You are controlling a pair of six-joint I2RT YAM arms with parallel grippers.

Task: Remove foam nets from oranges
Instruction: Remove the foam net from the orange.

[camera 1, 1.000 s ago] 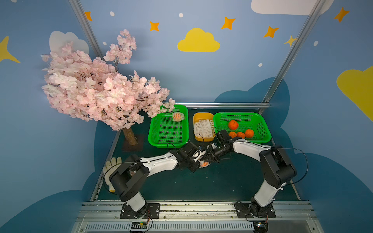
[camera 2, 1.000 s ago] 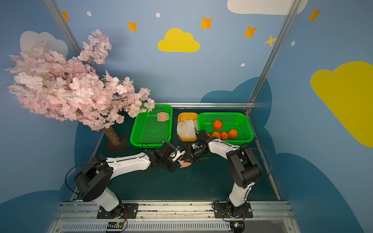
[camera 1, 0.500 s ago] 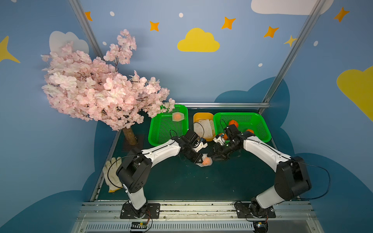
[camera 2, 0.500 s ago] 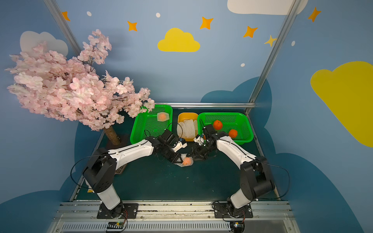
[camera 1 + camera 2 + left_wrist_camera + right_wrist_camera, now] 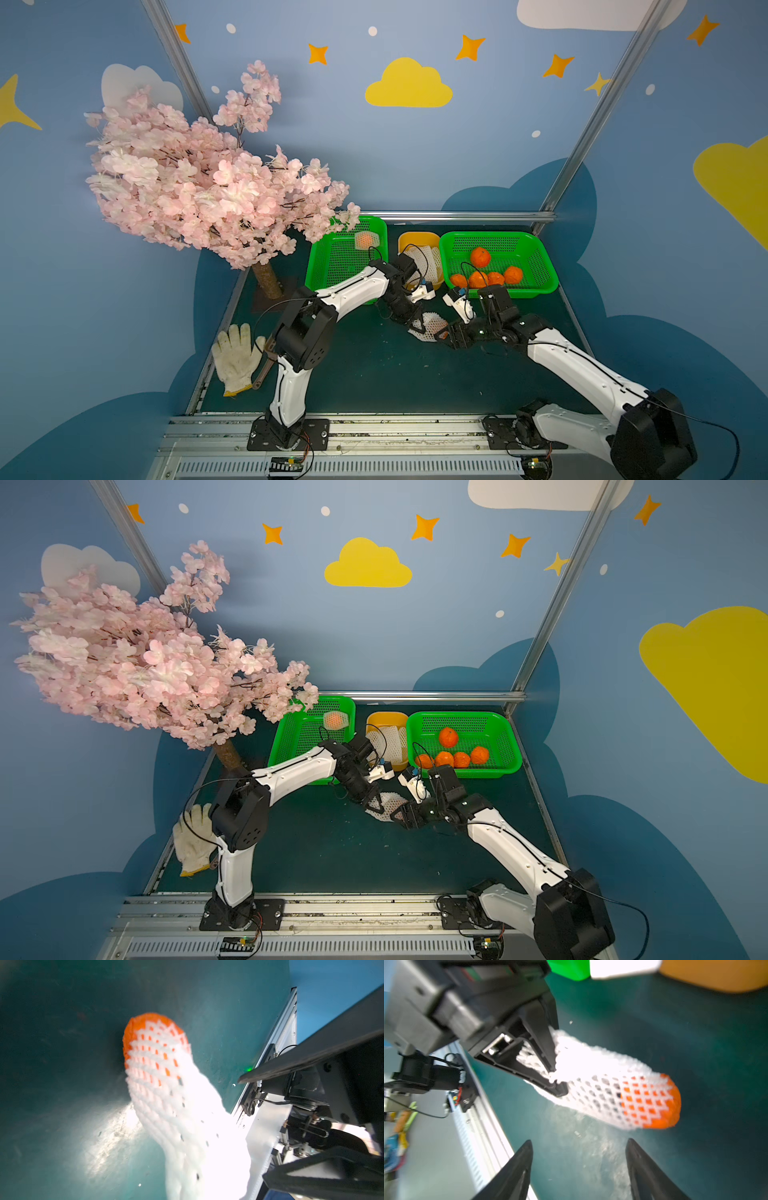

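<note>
White foam net (image 5: 591, 1084) stretches from our left tool (image 5: 555, 1080), whose jaws are pinched tight on its empty end over the dark green counter (image 5: 374, 374). At the far end of the mesh we see the orange (image 5: 668, 1109) poking out, its tip bare. Our right tool (image 5: 579, 1141) sits near that end with its jaws spread and nothing between them. Five bare oranges (image 5: 481, 257) lie in the right green basket (image 5: 544, 274). Spare nets (image 5: 424, 259) fill the yellow tub (image 5: 417, 240).
</note>
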